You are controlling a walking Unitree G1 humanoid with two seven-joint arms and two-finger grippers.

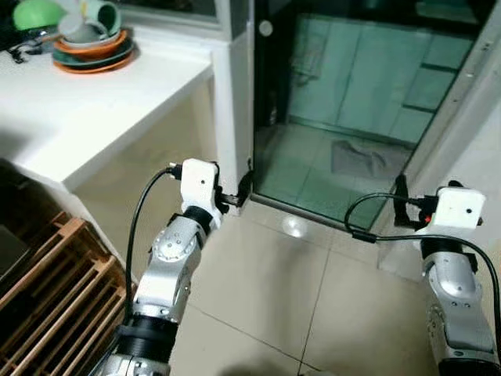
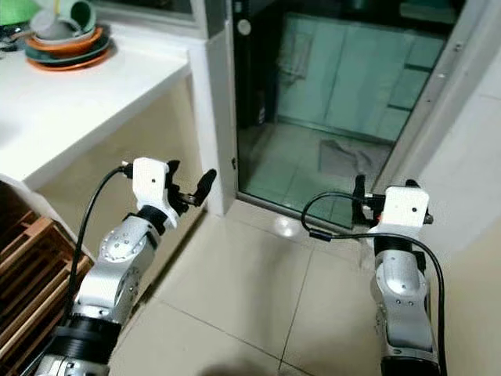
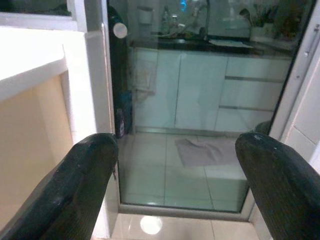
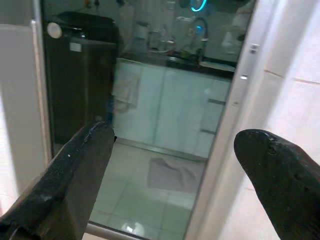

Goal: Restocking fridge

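Note:
I stand before a glass sliding door point(image 1: 352, 110) with a kitchen behind it. A tall dark appliance point(image 4: 80, 75), possibly the fridge, stands just behind the glass on the left. My left gripper point(image 1: 235, 196) is raised near the door's lower left corner, open, nothing between its fingers point(image 3: 85, 185). My right gripper point(image 1: 403, 196) is held up by the door's right frame, also open and empty, its fingers point(image 4: 75, 175) spread wide. No item to stock is in either one.
A white counter point(image 1: 102, 94) on my left carries stacked bowls point(image 1: 90, 43). A wooden slatted rack point(image 1: 47, 298) stands below it. A white pillar point(image 1: 231, 117) borders the door on the left, a white wall point(image 1: 477, 157) on the right. A grey cloth point(image 1: 364, 157) lies on the kitchen floor.

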